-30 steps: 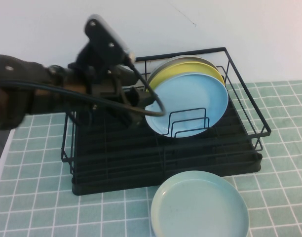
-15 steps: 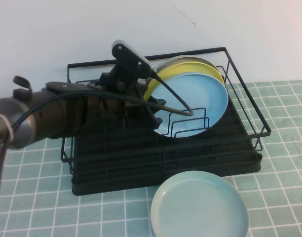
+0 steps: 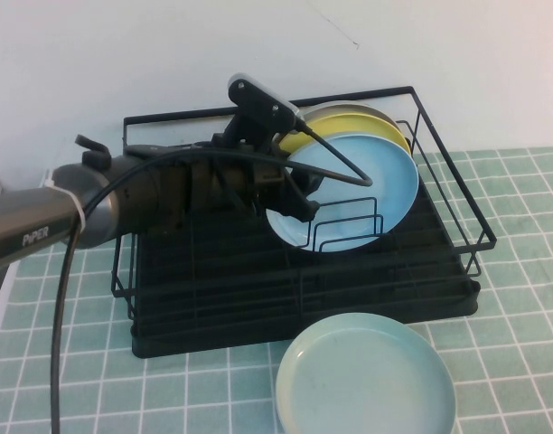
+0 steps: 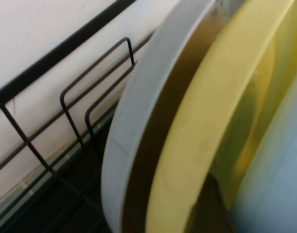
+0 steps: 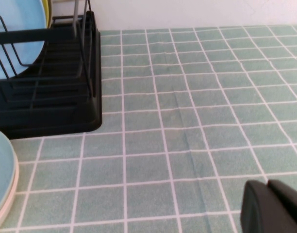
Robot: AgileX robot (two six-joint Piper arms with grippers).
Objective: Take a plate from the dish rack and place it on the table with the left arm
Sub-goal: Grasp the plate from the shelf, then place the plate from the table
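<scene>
None of the lifting is done: the plate (image 3: pixel 353 194) is standing in the dish rack (image 3: pixel 439 262) at one o'clock, the left gripper (image 3: pixel 299 201) reaching its rim, grip unclear; the right gripper (image 5: pixel 270 206) is hovering over the tabletop (image 5: pixel 187 121), closed.

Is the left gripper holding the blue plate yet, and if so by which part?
Cannot tell: left gripper is at the plate's left rim in the dish rack. Right gripper holds nothing.
</scene>
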